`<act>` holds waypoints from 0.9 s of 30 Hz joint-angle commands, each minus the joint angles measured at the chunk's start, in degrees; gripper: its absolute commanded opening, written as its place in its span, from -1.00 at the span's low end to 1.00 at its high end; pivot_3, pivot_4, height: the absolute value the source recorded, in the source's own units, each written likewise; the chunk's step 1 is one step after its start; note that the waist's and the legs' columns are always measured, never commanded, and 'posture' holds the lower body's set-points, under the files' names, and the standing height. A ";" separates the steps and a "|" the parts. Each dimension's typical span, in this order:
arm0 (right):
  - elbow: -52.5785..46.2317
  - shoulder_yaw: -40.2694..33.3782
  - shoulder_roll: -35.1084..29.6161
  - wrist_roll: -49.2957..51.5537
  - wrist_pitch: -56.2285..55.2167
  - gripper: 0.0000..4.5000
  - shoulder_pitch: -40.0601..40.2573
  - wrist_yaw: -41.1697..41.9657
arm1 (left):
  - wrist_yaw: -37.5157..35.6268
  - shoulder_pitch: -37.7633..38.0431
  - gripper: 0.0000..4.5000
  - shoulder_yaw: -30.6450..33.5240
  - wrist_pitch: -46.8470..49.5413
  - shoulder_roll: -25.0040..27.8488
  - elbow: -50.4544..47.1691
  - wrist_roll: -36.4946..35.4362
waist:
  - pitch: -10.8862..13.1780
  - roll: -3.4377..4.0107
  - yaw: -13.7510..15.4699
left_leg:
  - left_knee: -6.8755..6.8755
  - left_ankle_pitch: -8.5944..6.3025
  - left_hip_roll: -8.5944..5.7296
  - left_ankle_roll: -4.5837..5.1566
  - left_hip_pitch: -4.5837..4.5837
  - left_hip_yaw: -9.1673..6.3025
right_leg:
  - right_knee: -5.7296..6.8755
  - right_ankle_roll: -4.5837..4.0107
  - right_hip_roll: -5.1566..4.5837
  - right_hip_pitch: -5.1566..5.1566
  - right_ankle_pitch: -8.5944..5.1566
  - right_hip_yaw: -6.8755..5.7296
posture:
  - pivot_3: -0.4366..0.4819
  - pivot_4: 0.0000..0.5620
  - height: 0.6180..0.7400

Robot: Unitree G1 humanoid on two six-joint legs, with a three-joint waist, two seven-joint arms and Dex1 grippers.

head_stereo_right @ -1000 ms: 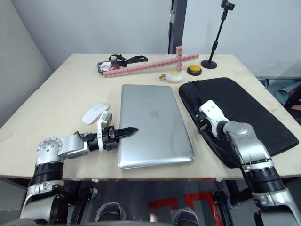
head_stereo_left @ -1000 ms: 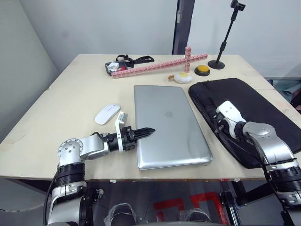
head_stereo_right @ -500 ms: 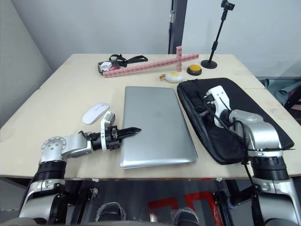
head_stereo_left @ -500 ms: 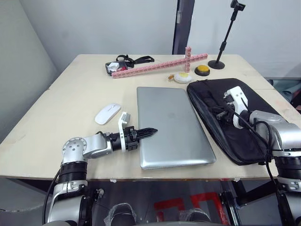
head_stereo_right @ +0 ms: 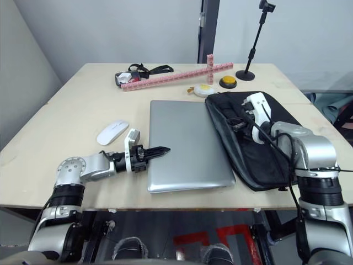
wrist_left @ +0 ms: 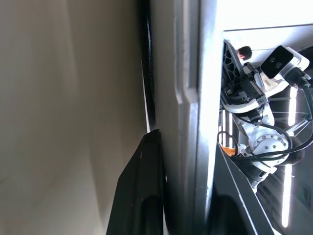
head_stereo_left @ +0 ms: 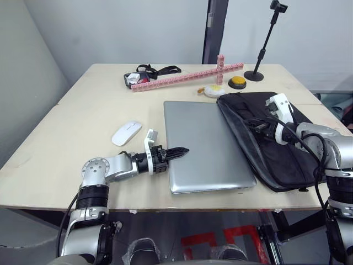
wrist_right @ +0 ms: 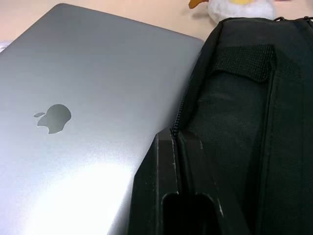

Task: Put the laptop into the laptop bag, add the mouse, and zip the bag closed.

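I read this as the first step: getting the slim silver-grey metal laptop [head_stereo_left: 207, 144] into the flat black fabric laptop bag [head_stereo_left: 278, 150]. The laptop lies shut in the middle of the pale wooden table [head_stereo_left: 83, 118], its right edge touching or just under the bag's near-left flap.

My left hand [head_stereo_left: 177, 152] has its two black fingers pinching the laptop's left edge, one above and one beneath, as the left wrist view shows. My right hand [wrist_right: 177, 147] has its fingers pressed together on the bag's zippered rim, holding that flap raised beside the laptop.

I judge the next move calls for lifting the flap wider while sliding the laptop rightwards into the opening, keeping it flat so the corner does not snag the zipper.

The small white oval mouse [head_stereo_left: 126, 133] waits untouched to the left of the laptop, far of my left hand.

The only mark I can read is the apple logo [wrist_right: 53, 118] on the lid; no legible writing elsewhere.
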 commanded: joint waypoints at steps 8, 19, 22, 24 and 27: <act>-5.62 -1.44 2.62 3.94 1.86 -0.99 -0.81 -3.48 | -5.50 -5.95 -0.87 1.66 -1.61 -2.41 3.05 -0.41 | 0.00 0.01 0.01 | 0.04 0.00 0.00 0.00 0.01 0.03 | 0.01 0.10 0.00 0.00 0.06 0.06 | -0.05 -0.47 1.00; -9.68 -1.46 7.35 7.65 5.75 -0.99 -1.12 -8.24 | -11.51 -10.28 -0.87 -1.04 -2.32 -7.18 5.83 8.68 | -0.01 0.01 0.26 | 0.06 0.00 0.00 0.01 -0.02 0.06 | -0.02 0.33 0.00 -0.01 0.17 0.11 | -0.05 -0.47 1.00; -10.53 -1.50 8.06 8.56 6.69 -0.99 -1.38 -9.38 | -13.74 -11.31 -0.87 -1.20 -4.46 -8.81 6.71 11.37 | -0.01 0.02 0.21 | 0.06 0.00 0.00 0.01 -0.03 0.06 | -0.03 0.37 0.00 -0.02 0.19 0.12 | -0.05 -0.47 1.00; -11.29 -1.45 8.63 9.20 7.53 -0.99 -1.58 -10.18 | -15.44 -12.10 -0.87 -1.23 -6.38 -10.43 7.54 13.28 | -0.01 0.03 0.19 | 0.06 0.00 0.00 0.01 -0.02 0.06 | -0.02 0.38 0.00 -0.02 0.19 0.12 | -0.05 -0.47 1.00; -12.09 -1.52 9.07 10.19 8.38 -0.99 -1.69 -11.13 | -19.29 -12.25 -0.87 -3.12 -9.27 -12.02 7.46 17.56 | -0.02 0.04 0.13 | 0.07 0.02 0.00 0.02 0.00 0.07 | -0.03 0.38 -0.01 -0.02 0.19 0.16 | -0.05 -0.47 1.00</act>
